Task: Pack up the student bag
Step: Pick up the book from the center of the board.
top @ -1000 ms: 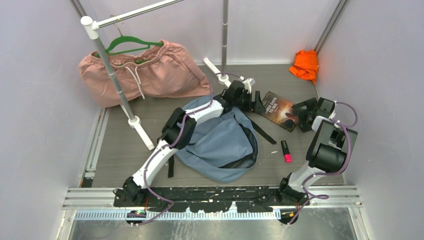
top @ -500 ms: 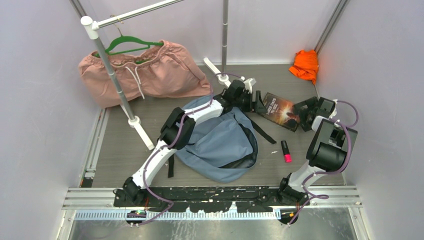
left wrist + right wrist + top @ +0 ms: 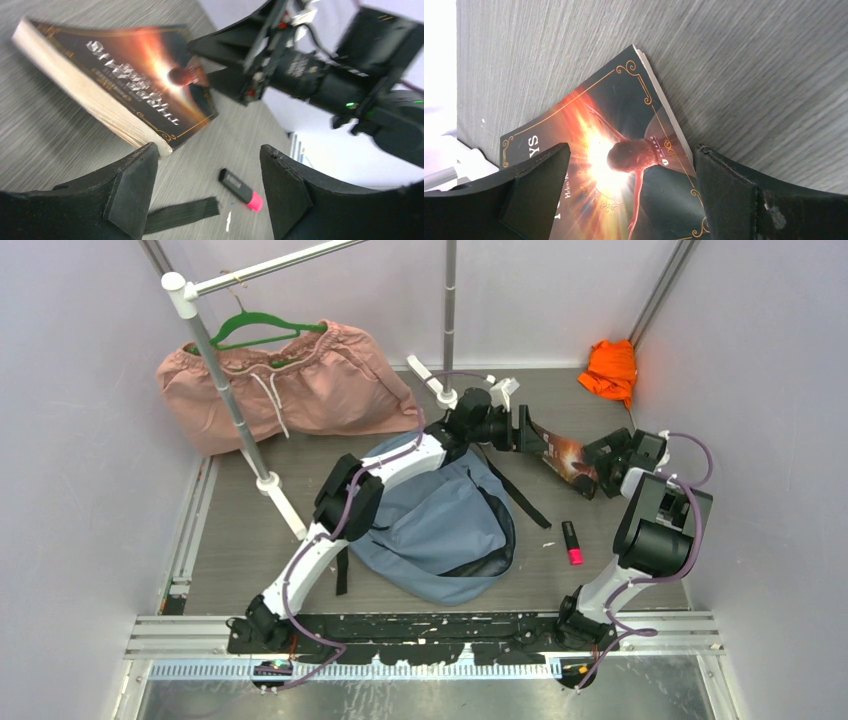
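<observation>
Top external | student bag (image 3: 440, 530) near-side of both jaws | book (image 3: 560, 454) between

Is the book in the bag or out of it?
Out. The book shows whole, beyond the far right edge of the bag, apart from it.
</observation>
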